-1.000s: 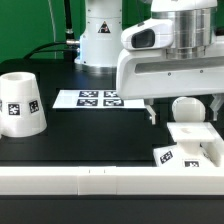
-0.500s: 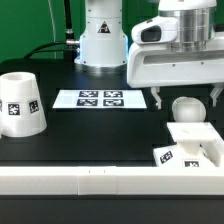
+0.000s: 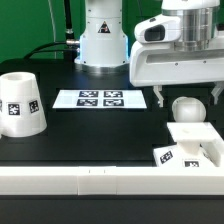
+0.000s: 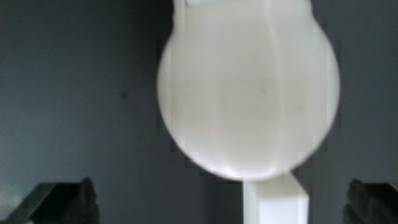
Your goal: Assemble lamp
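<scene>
**— How far along are you?**
— My pincer (image 3: 188,99) hangs spread wide and grasps nothing. Its fingers stand either side of the bulb (image 3: 186,109), clear of it.

**— Where does the bulb sit?**
— It lies on the table behind the base (image 3: 194,136), on the exterior view's right. It is not seated in the base.

**— And what is left?**
— The shade (image 3: 20,103) stands alone on the table (image 3: 100,135), well apart at the exterior view's left. I judge the job is still early: the bulb is not yet fitted, and the shade has yet to go on.
</scene>
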Controlling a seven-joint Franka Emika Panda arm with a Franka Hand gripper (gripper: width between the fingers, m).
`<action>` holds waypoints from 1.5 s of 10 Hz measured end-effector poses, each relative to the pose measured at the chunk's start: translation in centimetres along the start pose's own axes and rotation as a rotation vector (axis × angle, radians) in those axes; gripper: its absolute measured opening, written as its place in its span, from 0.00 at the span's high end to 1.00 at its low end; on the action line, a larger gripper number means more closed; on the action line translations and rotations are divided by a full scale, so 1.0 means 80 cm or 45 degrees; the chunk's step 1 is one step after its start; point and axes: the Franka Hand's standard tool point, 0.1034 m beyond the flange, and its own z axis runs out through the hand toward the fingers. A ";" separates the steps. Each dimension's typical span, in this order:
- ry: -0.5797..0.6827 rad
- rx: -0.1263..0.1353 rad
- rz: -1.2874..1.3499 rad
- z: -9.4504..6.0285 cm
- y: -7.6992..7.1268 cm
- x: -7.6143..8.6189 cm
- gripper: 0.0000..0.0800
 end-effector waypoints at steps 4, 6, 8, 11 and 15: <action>-0.329 0.021 -0.056 -0.001 -0.010 0.003 0.13; -0.490 0.015 -0.054 0.002 -0.009 -0.005 0.13; -0.633 0.006 -0.049 0.012 -0.010 -0.013 0.13; -0.944 -0.006 -0.059 0.018 -0.011 -0.027 0.13; -1.102 -0.007 -0.062 0.038 -0.008 -0.028 0.13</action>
